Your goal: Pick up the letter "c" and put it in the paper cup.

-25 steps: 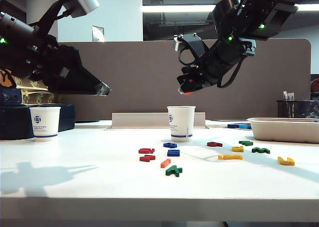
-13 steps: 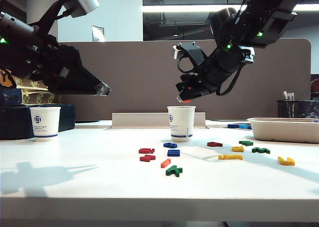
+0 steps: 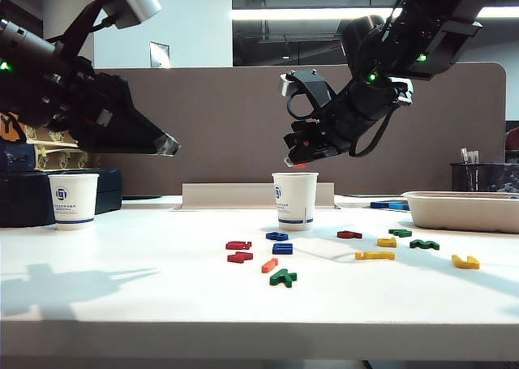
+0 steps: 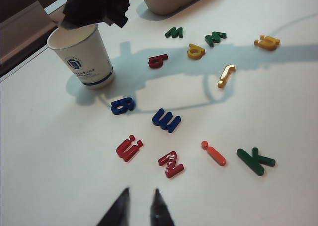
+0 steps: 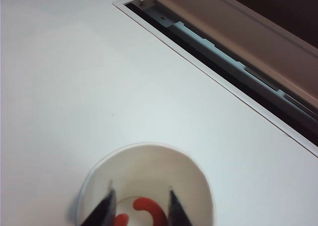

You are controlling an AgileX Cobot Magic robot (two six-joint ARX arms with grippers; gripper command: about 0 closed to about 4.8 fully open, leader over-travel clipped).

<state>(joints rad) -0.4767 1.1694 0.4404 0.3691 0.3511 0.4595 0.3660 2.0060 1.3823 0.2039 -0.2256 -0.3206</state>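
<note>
Overhead, the right claw point(image 5: 140, 206) holds the letter "c" point(image 5: 145, 207) between part-spread fingers above the paper cup point(image 5: 198, 186) (which way its opening points is unclear). Left claw point(image 4: 140, 206) hovers nearly closed, empty, over the table point(image 4: 49, 151).

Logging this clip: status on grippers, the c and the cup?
Right gripper above paper cup, shut on letter "c", not yet dropped. Left gripper raised left of the table, holding nothing. Cup mouth unobstructed.

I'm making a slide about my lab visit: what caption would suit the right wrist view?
Right gripper holds the orange-red letter "c" directly above the open paper cup.
</note>
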